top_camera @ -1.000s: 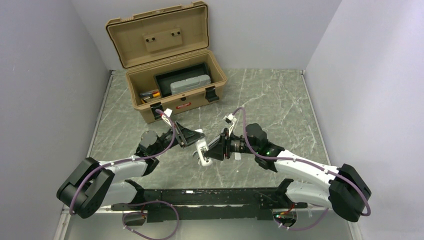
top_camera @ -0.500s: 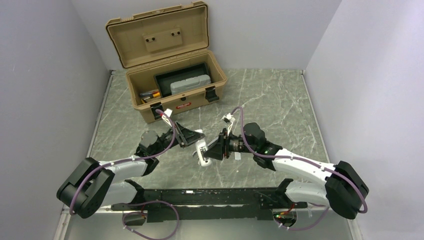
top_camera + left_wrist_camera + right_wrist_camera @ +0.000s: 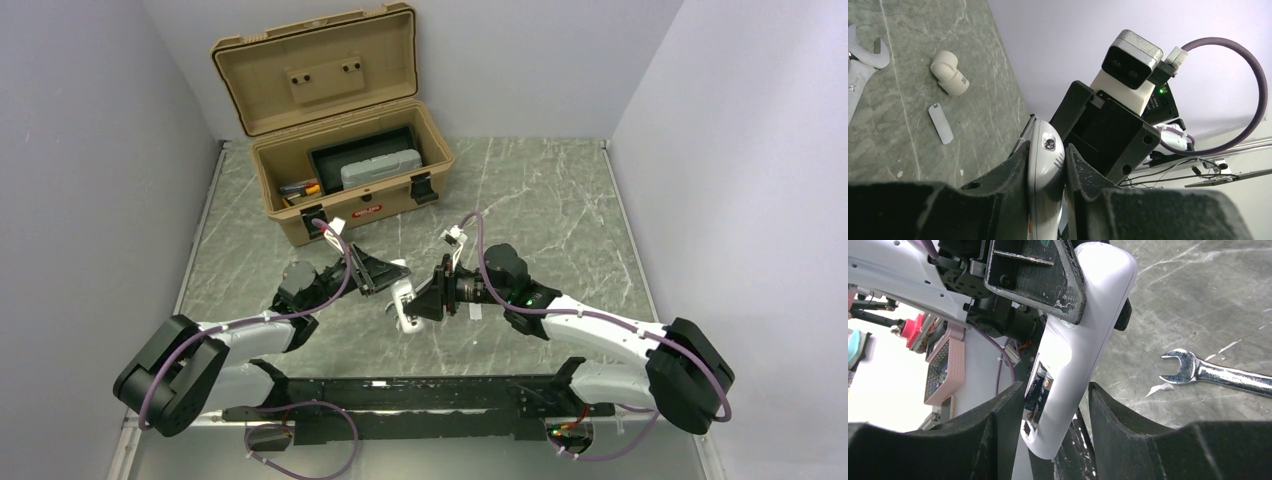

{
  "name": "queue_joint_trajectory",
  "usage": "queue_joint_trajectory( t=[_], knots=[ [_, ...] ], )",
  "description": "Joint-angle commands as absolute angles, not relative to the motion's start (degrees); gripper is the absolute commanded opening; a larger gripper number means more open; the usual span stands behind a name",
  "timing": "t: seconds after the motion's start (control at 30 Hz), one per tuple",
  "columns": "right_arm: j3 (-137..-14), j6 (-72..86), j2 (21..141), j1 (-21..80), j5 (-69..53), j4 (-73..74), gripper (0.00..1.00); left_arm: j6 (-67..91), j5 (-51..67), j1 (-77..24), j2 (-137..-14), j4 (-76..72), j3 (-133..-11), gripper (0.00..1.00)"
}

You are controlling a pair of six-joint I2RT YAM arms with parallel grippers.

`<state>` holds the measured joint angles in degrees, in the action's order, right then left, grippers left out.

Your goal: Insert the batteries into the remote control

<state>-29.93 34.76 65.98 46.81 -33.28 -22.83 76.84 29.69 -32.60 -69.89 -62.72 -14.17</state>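
Observation:
The remote control [image 3: 1046, 165] is a slim white bar, held above the table with my left gripper [image 3: 1047, 150] shut on its upper part. In the top view they meet at mid-table, the remote [image 3: 402, 305] slanting down from the left gripper [image 3: 393, 280]. Two dark batteries [image 3: 1040, 390] lie side by side in the remote's [image 3: 1083, 325] open recess. My right gripper [image 3: 1055, 390] is open around the remote's lower end. Its left finger is close to the batteries, and a clear gap shows at its right finger.
On the marble table lie a silver wrench [image 3: 1218, 372], a small white curved piece [image 3: 949, 74] and a flat white cover strip [image 3: 941, 123]. An open tan toolbox [image 3: 340, 130] with a tray and tools stands at the back left. Grey walls close in both sides.
The right gripper's jaws have spread apart around the remote's lower end, and the right arm has edged slightly left. The left gripper still holds the remote in the same place.

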Motion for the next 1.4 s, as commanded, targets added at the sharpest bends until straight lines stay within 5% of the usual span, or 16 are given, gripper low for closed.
queue_joint_trajectory(
  t=[0.0,0.1,0.43,0.73,0.8,0.9,1.13,1.37],
  knots=[
    [-31.75,33.2,64.45,46.84,-32.43,-24.52,0.53,78.13,30.01,-32.9,-69.3,-67.84,-15.36,0.0],
    [-31.21,33.29,63.79,46.86,-32.5,-25.01,0.65,78.05,30.08,-32.89,-69.55,-67.92,-15.36,0.0],
    [-31.72,33.52,63.99,46.83,-31.8,-26.18,0.8,78.31,30.24,-32.91,-70.16,-68.52,-15.17,0.0],
    [-35.35,21.04,53.66,46.28,-20.25,-8.44,0.89,78.16,31.04,-32.95,-70.58,-68.21,-15.64,0.0],
    [-36.2,18.29,51.21,46.23,-19.02,-6.23,0.87,78.46,31.32,-32.9,-70.8,-68.37,-15.69,0.0],
    [-36.93,13.78,48.19,46.14,-18.96,-4.44,0.68,79.12,31.93,-32.96,-70.51,-67.76,-15.76,0.0],
    [-32.42,3.7,42.19,46.28,-28.35,-12.74,0.64,79.21,31.28,-32.91,-65.98,-57.84,-16.66,0.0],
    [-32.82,-1.74,42.49,46.28,-35.06,-17.31,0.4,77.44,29.75,-32.96,-58.88,-46.14,-18.07,0.0]
  ],
)
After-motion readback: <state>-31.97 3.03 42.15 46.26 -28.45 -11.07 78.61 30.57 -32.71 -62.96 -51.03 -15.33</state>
